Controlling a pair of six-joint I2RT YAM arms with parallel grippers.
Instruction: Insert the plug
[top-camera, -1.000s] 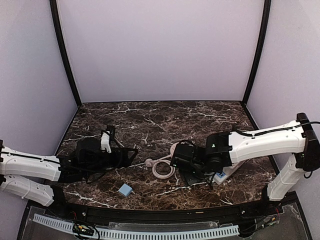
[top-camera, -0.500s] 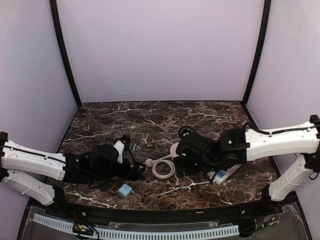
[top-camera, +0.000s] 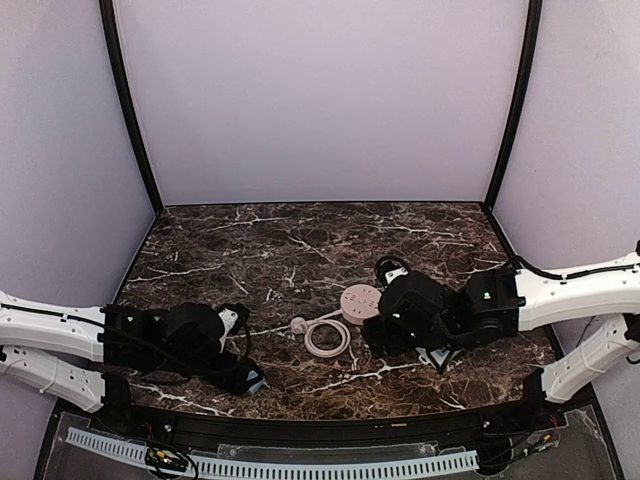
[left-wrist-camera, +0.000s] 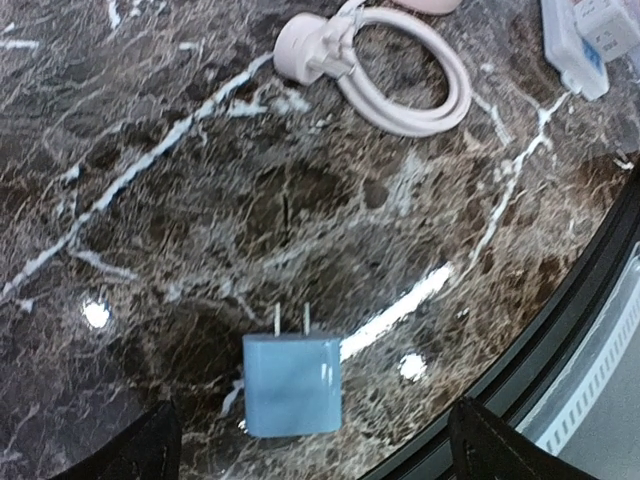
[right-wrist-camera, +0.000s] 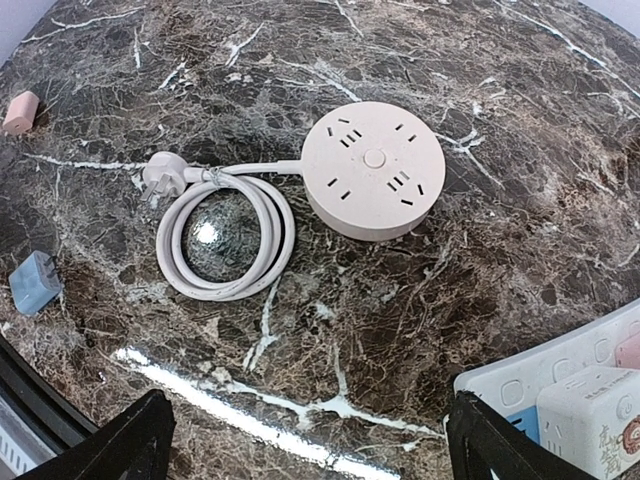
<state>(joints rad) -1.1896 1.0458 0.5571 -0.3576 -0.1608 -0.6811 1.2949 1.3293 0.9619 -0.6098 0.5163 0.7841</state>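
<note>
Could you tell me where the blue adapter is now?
Left wrist view: the blue adapter lies near the table's front edge, between the fingers of the open left gripper, prongs toward the coiled cable.

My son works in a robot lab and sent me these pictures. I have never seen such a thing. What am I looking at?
You are looking at two robot arms, a left arm and a right arm, bolted at the near edge of a marble table. Each ends in a two-finger gripper. The wide picture comes from a camera above and behind the arms. The other two come from cameras on the wrists, looking down past each gripper.

On the table lie a round socket with its coiled cord, a white strip at the right, and a blue plug with two prongs.

The left gripper is open over the blue plug and does not grip it. The right gripper is open over the table near the round socket. Nothing is held.
</note>
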